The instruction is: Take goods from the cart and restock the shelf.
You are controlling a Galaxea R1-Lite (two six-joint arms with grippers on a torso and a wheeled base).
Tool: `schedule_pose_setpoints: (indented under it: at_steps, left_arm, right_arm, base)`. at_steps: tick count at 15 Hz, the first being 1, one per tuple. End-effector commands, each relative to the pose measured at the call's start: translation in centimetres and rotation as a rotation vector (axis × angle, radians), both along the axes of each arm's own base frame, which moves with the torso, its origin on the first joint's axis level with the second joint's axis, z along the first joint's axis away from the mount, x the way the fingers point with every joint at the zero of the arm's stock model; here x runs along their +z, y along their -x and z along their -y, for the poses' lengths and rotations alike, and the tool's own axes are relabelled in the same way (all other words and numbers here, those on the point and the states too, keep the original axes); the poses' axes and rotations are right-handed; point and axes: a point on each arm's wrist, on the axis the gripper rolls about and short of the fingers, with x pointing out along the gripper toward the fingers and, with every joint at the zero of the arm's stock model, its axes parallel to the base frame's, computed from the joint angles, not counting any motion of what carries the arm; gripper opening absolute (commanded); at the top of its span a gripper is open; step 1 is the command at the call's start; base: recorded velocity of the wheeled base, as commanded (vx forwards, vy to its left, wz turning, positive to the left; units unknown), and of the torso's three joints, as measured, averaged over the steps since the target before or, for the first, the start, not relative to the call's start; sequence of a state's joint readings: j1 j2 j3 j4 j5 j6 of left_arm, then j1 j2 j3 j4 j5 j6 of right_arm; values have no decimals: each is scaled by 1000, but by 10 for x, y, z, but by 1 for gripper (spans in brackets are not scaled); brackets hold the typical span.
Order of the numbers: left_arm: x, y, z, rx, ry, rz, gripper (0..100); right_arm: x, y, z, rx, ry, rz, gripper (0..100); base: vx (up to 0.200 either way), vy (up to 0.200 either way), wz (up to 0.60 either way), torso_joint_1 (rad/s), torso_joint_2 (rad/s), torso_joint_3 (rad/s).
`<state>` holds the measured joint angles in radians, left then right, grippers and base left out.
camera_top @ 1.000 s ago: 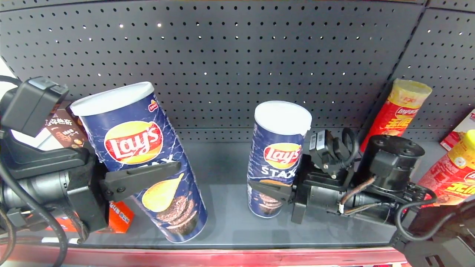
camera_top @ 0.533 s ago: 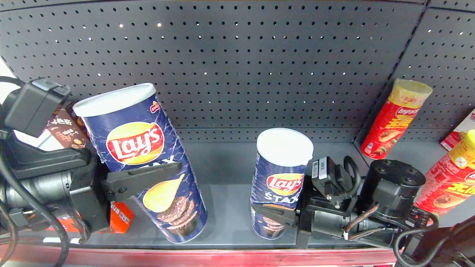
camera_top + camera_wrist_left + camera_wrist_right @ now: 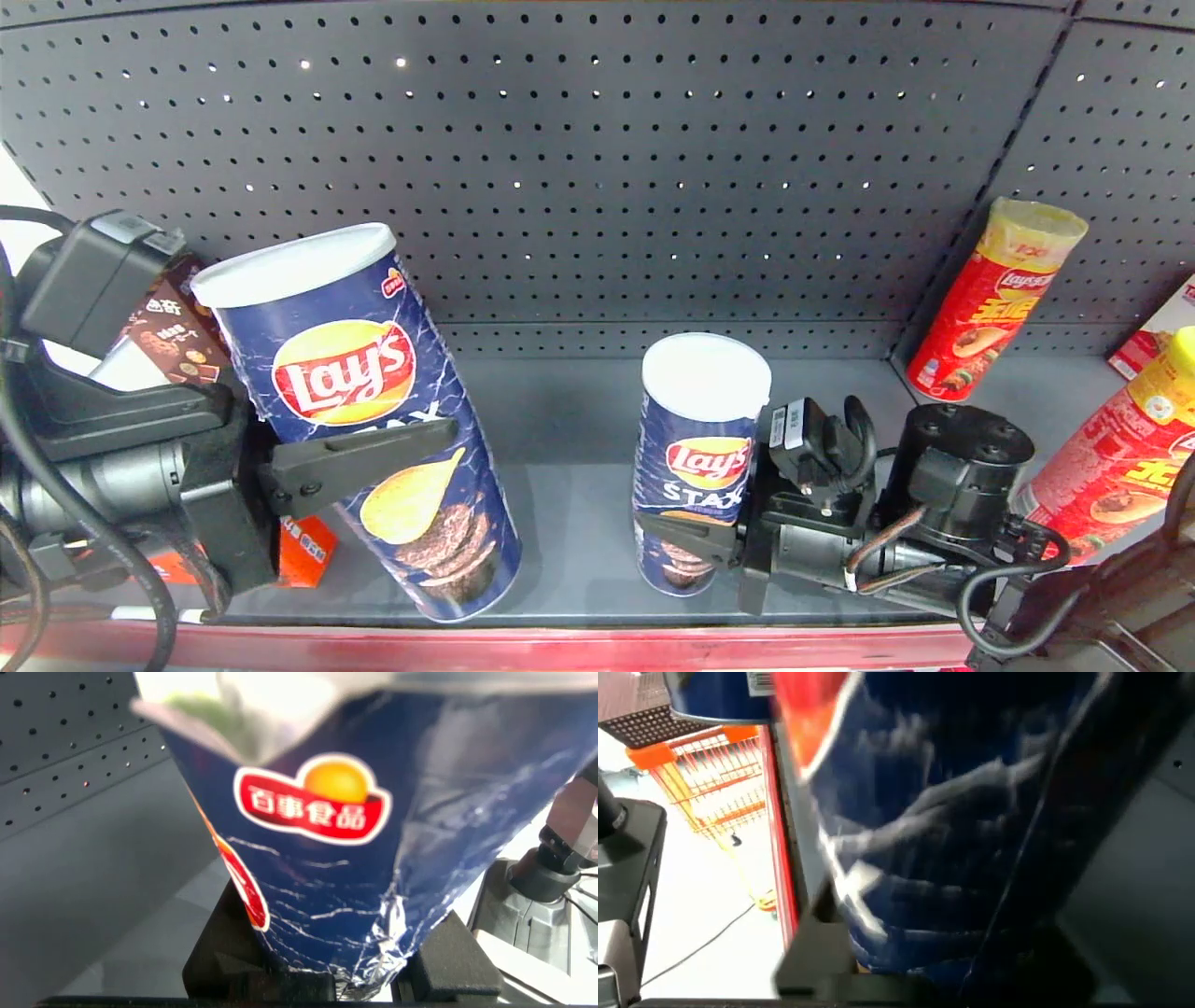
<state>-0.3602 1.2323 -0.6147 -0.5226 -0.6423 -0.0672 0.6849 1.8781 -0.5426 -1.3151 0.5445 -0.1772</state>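
Note:
Two blue chips cans with white lids are at the grey shelf (image 3: 569,439). My left gripper (image 3: 373,467) is shut on the left can (image 3: 345,392), which tilts with its lid leaning left and its base near the front lip. The same left can (image 3: 374,840) rises from between that gripper's (image 3: 341,971) fingers. My right gripper (image 3: 691,537) is opening around the lower part of the right can (image 3: 702,439), which stands upright near the shelf's front edge. That can (image 3: 971,840) sits close up between the right gripper's (image 3: 934,971) fingers.
A perforated back panel (image 3: 597,187) closes the shelf. Two red chips cans (image 3: 994,299) (image 3: 1111,457) stand at the right. A brown box (image 3: 173,327) and an orange box (image 3: 303,551) lie behind my left arm. A red lip (image 3: 560,649) runs along the front. An orange cart (image 3: 710,775) stands below.
The right gripper has brought its can down and toward the shelf's front edge. The left gripper and its tilted can have sunk a little.

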Motion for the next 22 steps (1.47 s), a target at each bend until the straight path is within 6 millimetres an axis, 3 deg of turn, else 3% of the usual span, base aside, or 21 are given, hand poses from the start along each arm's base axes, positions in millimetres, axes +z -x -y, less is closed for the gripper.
schedule_pose_setpoints:
  at_steps: [1,6,13,22]
  left_arm:
    - [-2,1,0,-1,-1,-5,0]
    - [-1,1,0,-1,0,-2,0]
    - [1,1,0,-2,2,4,0]
    - [0,1,0,-5,1,1,0]
  right_arm:
    - [-3,-1,1,-5,6,-5,100]
    - [4,3,6,-21,-7,16,100]
    - [10,35,47,-71,5,2,100]
    - [5,21,57,-134,15,-12,100]
  base:
    - [0,0,0,0,0,0]
    - [0,0,0,0,0,0]
    - [0,0,0,0,0,0]
    - [0,0,0,0,0,0]
